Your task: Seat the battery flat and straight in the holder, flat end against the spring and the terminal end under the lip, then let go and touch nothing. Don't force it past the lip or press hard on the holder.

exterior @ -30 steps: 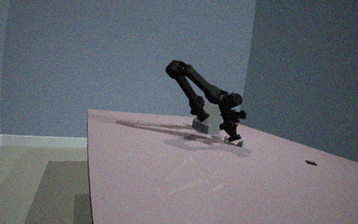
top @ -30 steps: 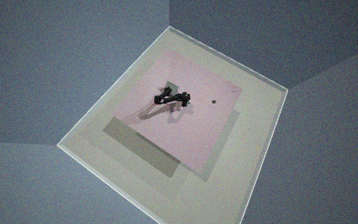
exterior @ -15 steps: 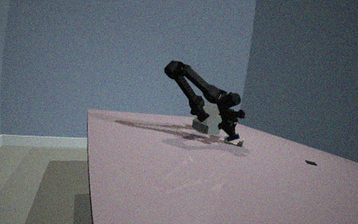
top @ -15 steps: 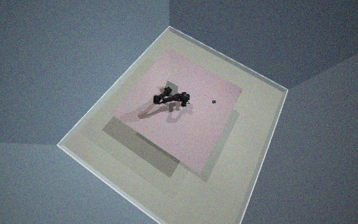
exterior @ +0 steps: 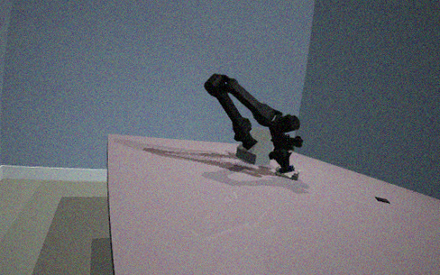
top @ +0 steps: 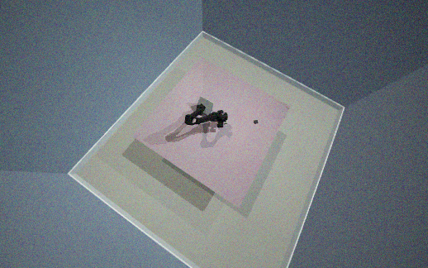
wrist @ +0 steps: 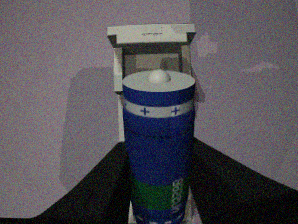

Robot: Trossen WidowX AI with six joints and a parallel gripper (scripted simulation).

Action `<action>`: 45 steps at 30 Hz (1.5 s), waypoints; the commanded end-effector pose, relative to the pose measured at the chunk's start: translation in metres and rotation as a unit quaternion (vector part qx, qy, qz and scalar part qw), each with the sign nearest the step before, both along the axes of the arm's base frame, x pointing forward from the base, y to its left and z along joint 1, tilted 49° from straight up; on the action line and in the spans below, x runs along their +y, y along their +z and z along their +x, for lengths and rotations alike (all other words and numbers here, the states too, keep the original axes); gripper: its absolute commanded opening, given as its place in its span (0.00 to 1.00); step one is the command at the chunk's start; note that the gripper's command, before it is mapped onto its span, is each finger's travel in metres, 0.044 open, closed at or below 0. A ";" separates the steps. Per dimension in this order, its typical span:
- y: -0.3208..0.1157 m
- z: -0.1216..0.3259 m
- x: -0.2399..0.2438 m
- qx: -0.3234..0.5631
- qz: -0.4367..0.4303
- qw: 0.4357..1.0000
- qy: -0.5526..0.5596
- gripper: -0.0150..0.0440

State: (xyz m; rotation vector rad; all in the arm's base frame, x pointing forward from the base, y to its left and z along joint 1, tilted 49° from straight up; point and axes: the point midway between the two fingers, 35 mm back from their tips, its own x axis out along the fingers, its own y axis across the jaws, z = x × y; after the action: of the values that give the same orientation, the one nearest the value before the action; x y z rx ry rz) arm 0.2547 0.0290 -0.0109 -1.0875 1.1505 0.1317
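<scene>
We clamp the blue battery (wrist: 159, 125) between the fingers. Its terminal end points toward the lip of the white holder (exterior: 295, 175) (wrist: 151, 31) on the desk (top: 231, 165) (exterior: 260, 233).

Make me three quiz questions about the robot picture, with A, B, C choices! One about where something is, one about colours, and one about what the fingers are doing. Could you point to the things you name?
1. Where is the battery's plus end in the wrist view?
A) Between the fingers
B) Toward the holder's lip
C) On the floor

2. What colour is the band below the blue middle of the battery?
A) Green
B) Orange
C) Pink

3. How are the fingers?
A) Wide open
B) Shut on nothing
C) Shut on the battery

Answers:
1. B: the battery (wrist: 159, 150) has its knob and plus signs on the end nearest the lip (wrist: 151, 34).
2. A: a green band crosses it low down.
3. C: the fingers press in on both sides of it.
</scene>
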 end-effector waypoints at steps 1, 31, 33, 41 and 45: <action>-0.003 -0.002 -0.002 0.014 -0.011 1.000 -0.012 0.40; -0.008 0.004 -0.002 0.064 -0.047 0.994 -0.071 0.40; -0.008 0.004 -0.002 0.067 -0.049 0.994 -0.075 0.40; -0.009 0.006 -0.001 0.079 -0.060 0.991 -0.090 0.40; -0.009 0.007 -0.001 0.085 -0.065 0.989 -0.097 0.40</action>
State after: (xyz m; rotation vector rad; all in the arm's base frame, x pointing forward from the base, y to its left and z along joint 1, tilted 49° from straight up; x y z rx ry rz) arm 0.2635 0.0302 -0.0184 -1.0770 1.3965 0.0113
